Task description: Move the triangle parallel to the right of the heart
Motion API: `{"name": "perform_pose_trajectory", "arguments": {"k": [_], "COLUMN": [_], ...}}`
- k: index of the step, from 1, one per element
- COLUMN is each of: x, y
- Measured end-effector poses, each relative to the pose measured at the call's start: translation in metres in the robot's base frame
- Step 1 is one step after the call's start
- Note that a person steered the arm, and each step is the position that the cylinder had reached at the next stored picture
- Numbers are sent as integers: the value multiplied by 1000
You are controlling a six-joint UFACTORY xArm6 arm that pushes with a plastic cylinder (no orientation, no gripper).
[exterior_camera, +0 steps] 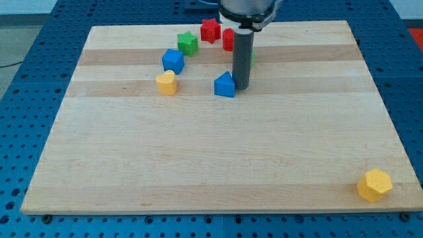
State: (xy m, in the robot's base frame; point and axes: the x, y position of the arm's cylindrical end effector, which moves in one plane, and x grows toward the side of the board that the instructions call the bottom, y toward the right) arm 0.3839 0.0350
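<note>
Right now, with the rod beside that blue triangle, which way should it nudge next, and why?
Probably a short push toward the view's left. My tip sits against the right side of the blue triangle, and the yellow heart lies further left at about the same height, so closing that gap should set the triangle just right of it.

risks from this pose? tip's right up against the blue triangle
1. My tip sits on the view's right of the blue triangle, so a push likely drives it toward the yellow heart and may bump it.
2. The rod hides part of a red block and something green behind it; swinging around could nudge them.
3. The blue cube sits close above the heart, leaving little room.
</note>
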Motion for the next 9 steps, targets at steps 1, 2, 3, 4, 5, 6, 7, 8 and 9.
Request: {"name": "perform_pose_trajectory", "arguments": {"k": [1, 2, 3, 4, 5, 6, 7, 8, 9], "x": [-1, 4, 5, 4, -8, -15, -5, 37, 46], "y": [1, 16, 13, -12, -27, -20, 12, 69, 96]}}
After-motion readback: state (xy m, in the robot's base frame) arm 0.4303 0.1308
